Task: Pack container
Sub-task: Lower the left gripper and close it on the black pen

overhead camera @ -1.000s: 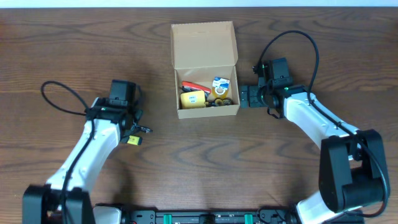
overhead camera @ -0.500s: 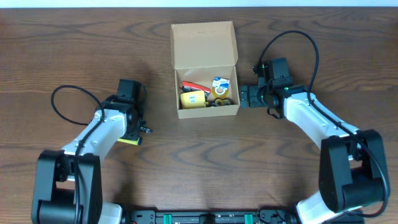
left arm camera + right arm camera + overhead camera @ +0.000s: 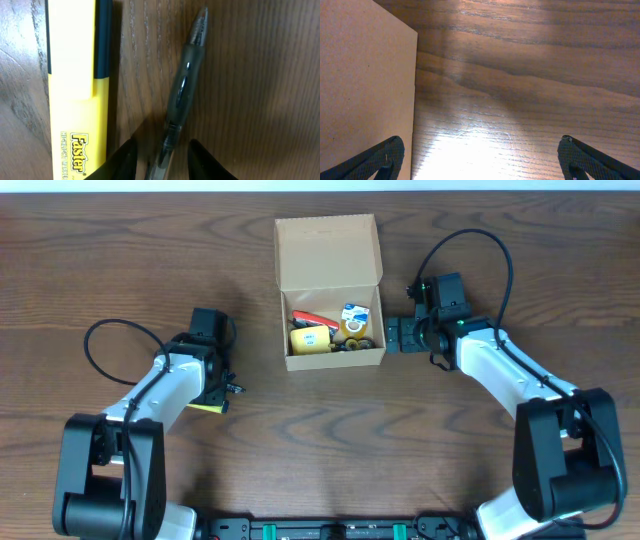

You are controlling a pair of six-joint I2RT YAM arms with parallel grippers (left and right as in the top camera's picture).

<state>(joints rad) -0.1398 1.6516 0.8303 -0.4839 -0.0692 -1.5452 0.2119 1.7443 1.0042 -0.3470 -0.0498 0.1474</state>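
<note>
The tan cardboard container (image 3: 330, 245) stands at the table's middle with its flap lid open at the back. Inside lie a yellow item (image 3: 310, 338), a red item and some small pieces. My left gripper (image 3: 222, 388) is low over the table to the left of it. In the left wrist view its fingers (image 3: 125, 160) stand narrowly apart astride a black pen (image 3: 186, 85), with small gaps on both sides. A yellow highlighter (image 3: 75, 100) lies just left of the pen. My right gripper (image 3: 395, 335) is wide open and empty beside the container's right wall (image 3: 365, 75).
Bare dark wood table (image 3: 330, 430) lies all round the container. Black cables loop behind both arms, at the left (image 3: 100, 345) and at the right (image 3: 470, 240).
My left arm's elbow has swung toward the back and slightly right while its gripper stayed over the pen and highlighter. The right arm has not moved.
</note>
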